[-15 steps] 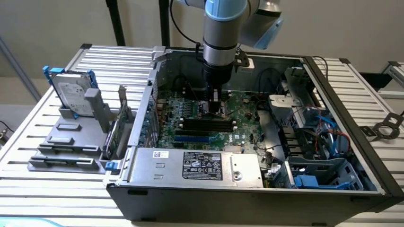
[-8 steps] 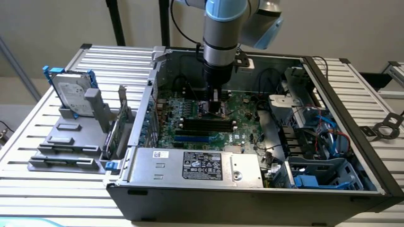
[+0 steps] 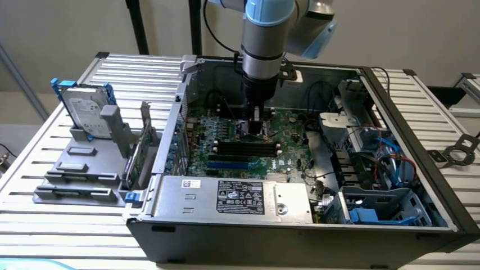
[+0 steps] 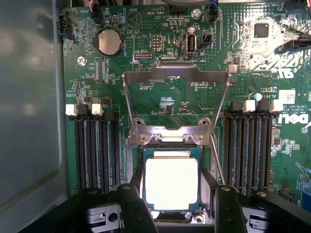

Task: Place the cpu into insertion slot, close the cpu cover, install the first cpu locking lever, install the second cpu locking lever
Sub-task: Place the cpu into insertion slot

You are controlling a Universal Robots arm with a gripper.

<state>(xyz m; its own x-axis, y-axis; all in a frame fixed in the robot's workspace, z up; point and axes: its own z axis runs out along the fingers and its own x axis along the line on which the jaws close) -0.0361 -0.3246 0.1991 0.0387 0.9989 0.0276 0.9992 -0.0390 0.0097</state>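
Wrist and exterior views of CPU installation, first step complete. The small flat square cpu (image 4: 172, 183) with its silvery-grey metal top lies level in the socket at the middle of the green motherboard (image 4: 160, 29), between two banks of black memory slots (image 4: 95, 150). The gripper (image 4: 172, 178) hangs directly over it with its black fingers (image 4: 136, 194) spread apart, one beside each opposite edge of the chip and clamped on nothing; contact with those edges cannot be judged. The cpu cover (image 4: 176, 75), a thin square silver metal frame with an open middle, stands swung back from the socket toward the round silver coin cell (image 4: 109, 41), so it is not yet closed. A thin wire lever (image 4: 217, 160) angles up beside the socket, and neither lever appears latched. The board sits in an open black computer case (image 3: 300, 242) near the middle of a slatted aluminium worktop (image 3: 67, 225). A silver labelled box (image 3: 232, 197) occupies the case's near edge, and a grey hard drive (image 3: 81, 109) stands near the worktop's edge on the exterior view's left. A plain beige wall lies behind.
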